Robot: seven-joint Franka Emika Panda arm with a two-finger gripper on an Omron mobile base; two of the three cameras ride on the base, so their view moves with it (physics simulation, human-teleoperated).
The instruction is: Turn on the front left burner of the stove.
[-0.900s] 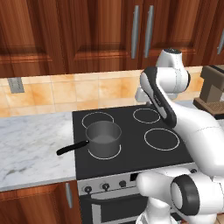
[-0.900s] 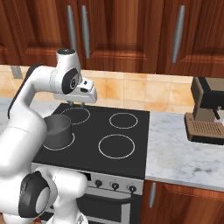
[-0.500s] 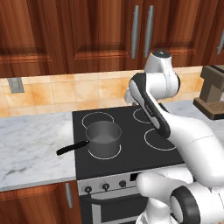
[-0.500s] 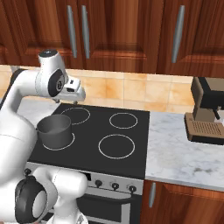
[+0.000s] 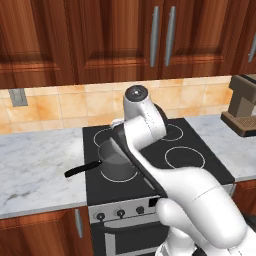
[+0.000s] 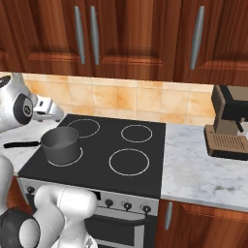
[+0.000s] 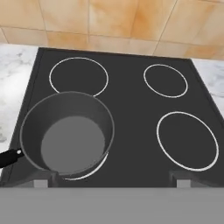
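Hand (image 7: 112,177) above stove (image 7: 131,109), fingers apart, empty. Knobs (image 6: 118,204) lie below/behind hand on front panel; saucepan (image 7: 65,133) covers front left burner (image 7: 98,168).

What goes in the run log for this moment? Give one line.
gripper: open, empty, above stove | saucepan: on front left burner | knobs: not yet touched

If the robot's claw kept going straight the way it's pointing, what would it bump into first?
Probably the black glass of the stove, in the bare middle between the four rings, right beside the grey saucepan. Depth is hard to judge, so it might clip the pan's rim.
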